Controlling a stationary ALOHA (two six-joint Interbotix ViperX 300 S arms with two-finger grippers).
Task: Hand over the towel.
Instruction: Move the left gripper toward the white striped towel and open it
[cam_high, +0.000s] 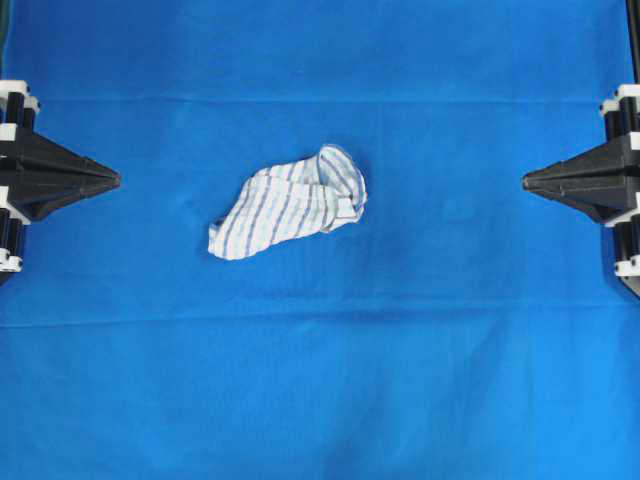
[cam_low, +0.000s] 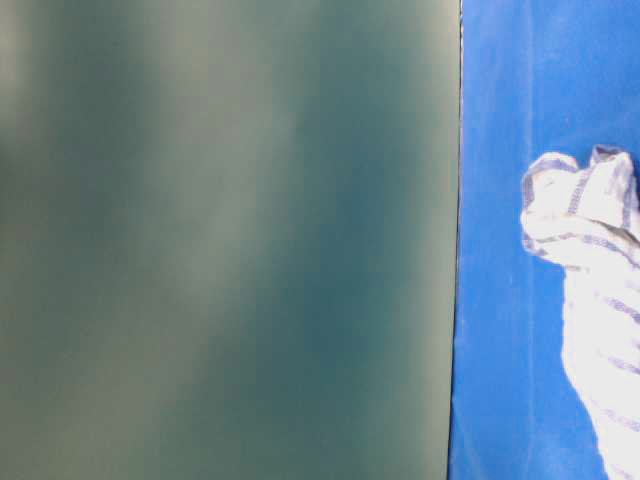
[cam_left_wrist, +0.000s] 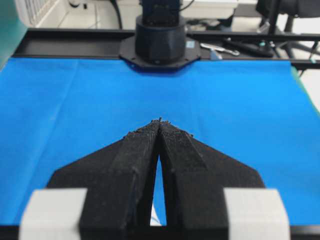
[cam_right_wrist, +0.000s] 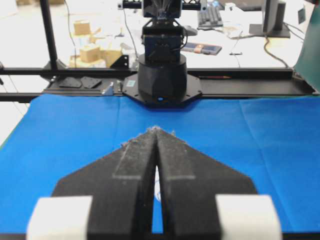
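Observation:
The towel (cam_high: 290, 202), white with thin blue-grey stripes, lies crumpled in the middle of the big blue cloth (cam_high: 320, 380). The table-level view shows it at the right edge, towel (cam_low: 590, 280). My left gripper (cam_high: 117, 180) rests at the left edge, shut and empty, pointing toward the towel from well away. My right gripper (cam_high: 525, 181) sits shut and empty at the right edge, also far from it. In the wrist views the left gripper (cam_left_wrist: 159, 121) and right gripper (cam_right_wrist: 156, 129) have fingertips pressed together; a sliver of towel shows through the slit between each pair of fingers.
The blue cloth covers the whole table top. The opposite arm's base (cam_left_wrist: 159, 35) stands at the far edge in the left wrist view, and the other base (cam_right_wrist: 162, 65) in the right wrist view. A blurred green panel (cam_low: 225, 240) fills most of the table-level view.

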